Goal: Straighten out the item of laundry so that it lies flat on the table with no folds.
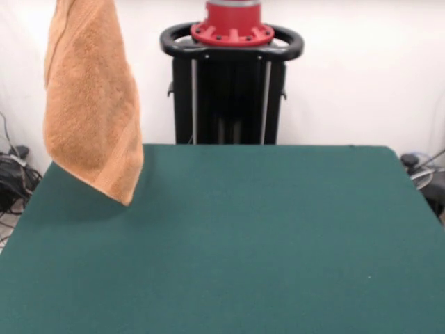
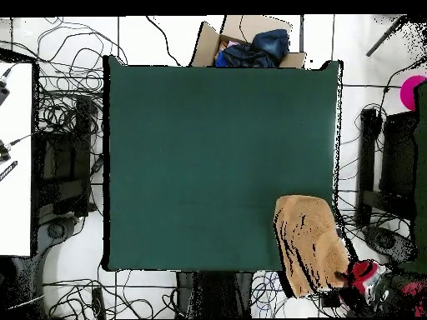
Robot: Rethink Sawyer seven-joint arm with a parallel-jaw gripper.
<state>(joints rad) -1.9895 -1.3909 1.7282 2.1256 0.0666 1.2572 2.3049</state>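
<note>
Here the orange-tan towel hangs bunched (one corner lowest) over the table.

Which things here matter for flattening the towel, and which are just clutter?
For the job:
- towel, hanging above the table's corner
- green table
- arm's red end by the towel's top; gripper itself not clear

Just lying about:
- cardboard box of dark cloth beyond the table
- floor cables

Cardboard box of dark clothes, floor cables
</note>
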